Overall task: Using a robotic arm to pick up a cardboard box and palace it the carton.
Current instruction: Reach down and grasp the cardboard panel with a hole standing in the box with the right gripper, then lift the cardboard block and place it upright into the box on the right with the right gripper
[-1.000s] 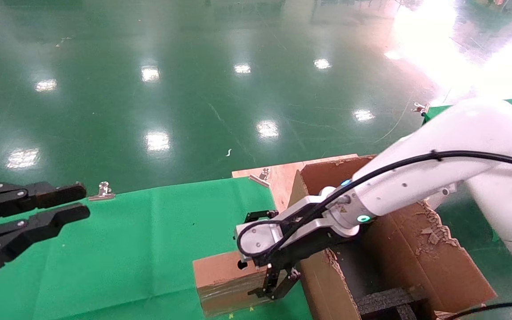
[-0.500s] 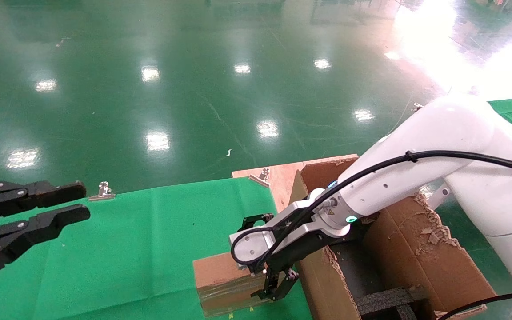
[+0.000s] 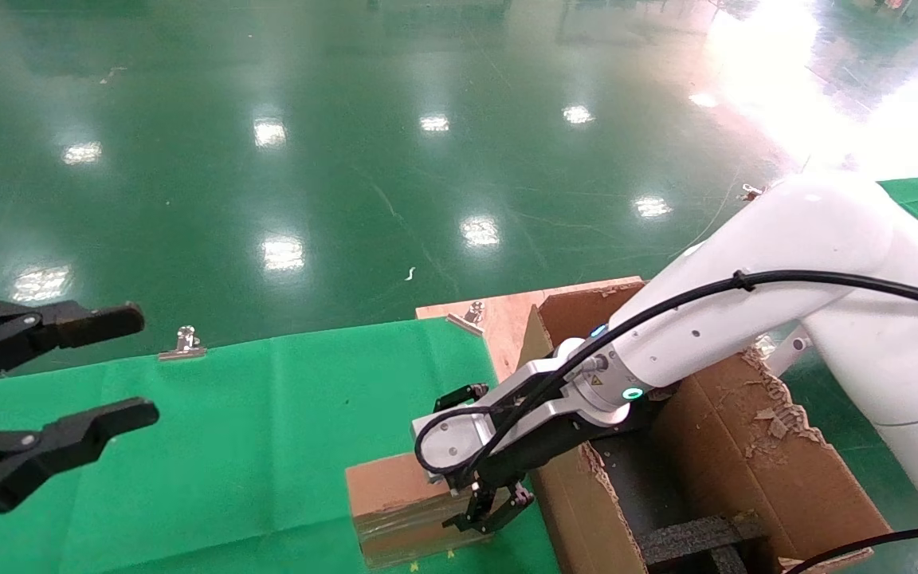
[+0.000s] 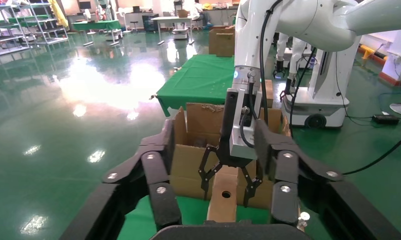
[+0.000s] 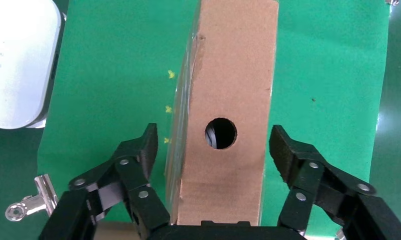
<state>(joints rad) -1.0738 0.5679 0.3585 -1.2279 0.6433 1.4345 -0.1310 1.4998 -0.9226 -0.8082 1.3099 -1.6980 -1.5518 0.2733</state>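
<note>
On the green cloth [image 3: 252, 446], the cardboard box [image 3: 395, 498] stands on edge, hole side up, just beside the carton [image 3: 746, 454]. Right gripper [image 3: 484, 510] of the robotic arm [image 3: 714, 335] straddles its near end, fingers [image 5: 138, 155] spread on both sides, not touching. Left gripper [image 3: 120, 367] hovers open, well apart at the cloth's left.
</note>
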